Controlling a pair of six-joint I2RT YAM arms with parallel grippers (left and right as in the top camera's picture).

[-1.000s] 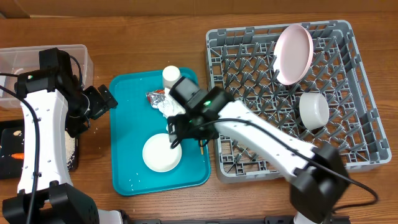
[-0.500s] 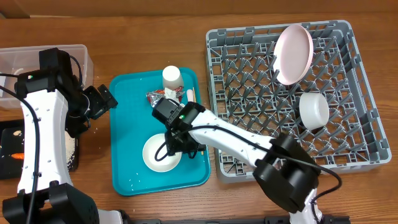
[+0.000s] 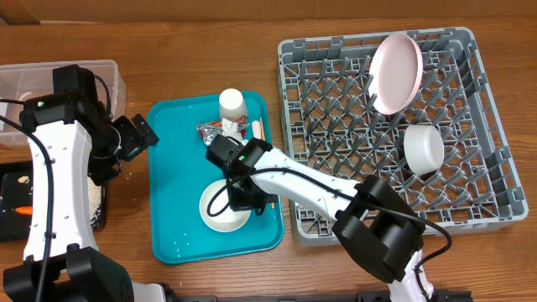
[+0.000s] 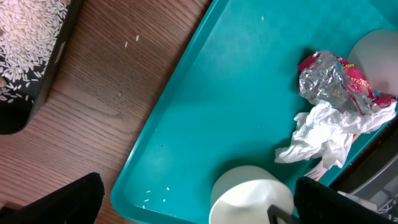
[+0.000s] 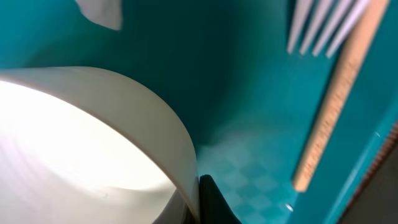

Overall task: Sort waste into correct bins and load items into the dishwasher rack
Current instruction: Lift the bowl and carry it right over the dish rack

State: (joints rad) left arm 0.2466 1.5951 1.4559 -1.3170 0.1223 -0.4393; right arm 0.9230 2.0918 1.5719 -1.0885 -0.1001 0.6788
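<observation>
Overhead: the right gripper sat at the rim of a bowl on the near part of the teal tray. It pinched the rim. A plate stood in the rack.

Left wrist: the left gripper hung spread wide over the tray's left edge, with the wrapper and napkin farther off.

Right wrist: one finger touched the bowl's outer wall, with the fork and stick to the right.
</observation>
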